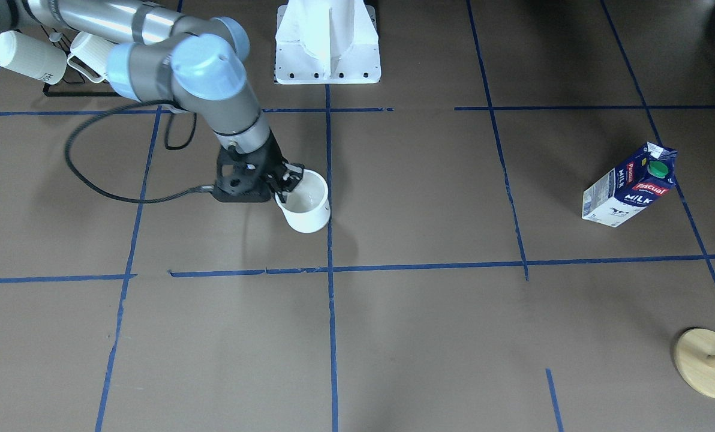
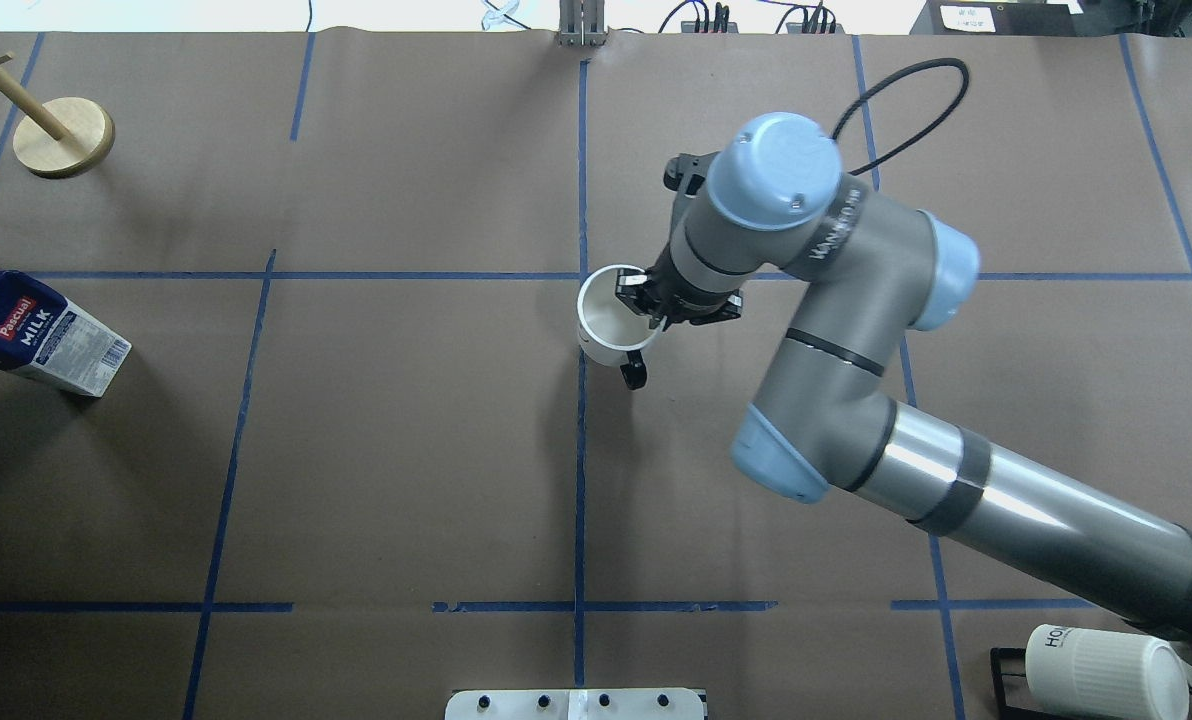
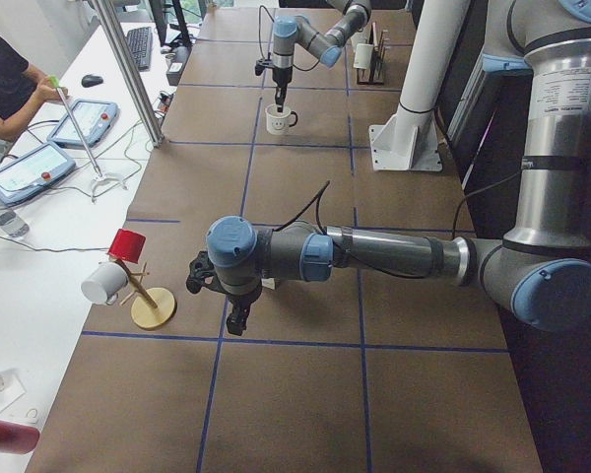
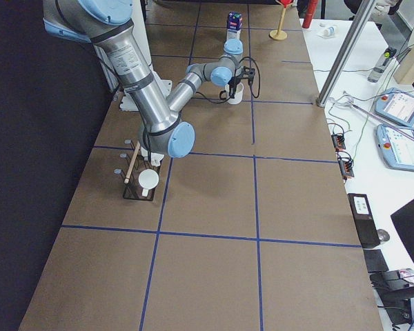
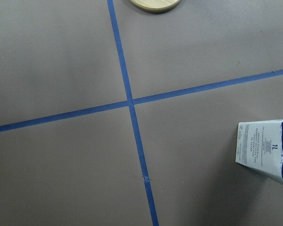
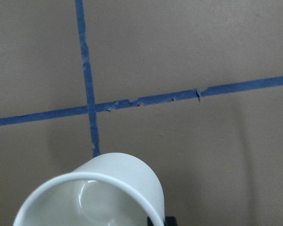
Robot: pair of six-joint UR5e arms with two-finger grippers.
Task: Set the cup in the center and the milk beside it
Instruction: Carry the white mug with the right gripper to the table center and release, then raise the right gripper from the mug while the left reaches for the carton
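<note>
The smooth white cup [image 2: 608, 322] stands upright, on or just above the brown surface, right next to the long middle tape line. Its black handle points toward the robot. It sits a little to the robot's side of the centre crossing [image 2: 582, 276]. My right gripper [image 2: 646, 302] is shut on the cup's rim, as also shows in the front-facing view [image 1: 287, 181]. The right wrist view shows the cup [image 6: 127, 183] in front of the crossing [image 6: 90, 109]. The dark blue milk carton [image 2: 41, 330] stands far to the left. My left gripper [image 3: 238, 317] hovers near the carton [image 5: 269, 150]; I cannot tell whether it is open or shut.
A wooden mug tree [image 2: 63, 137] stands at the far left corner, with a red cup [image 3: 128, 244] on it. A black rack with ribbed white mugs [image 2: 1106, 670] sits at the near right. The robot's white base plate [image 1: 327, 42] is at the near end of the middle line.
</note>
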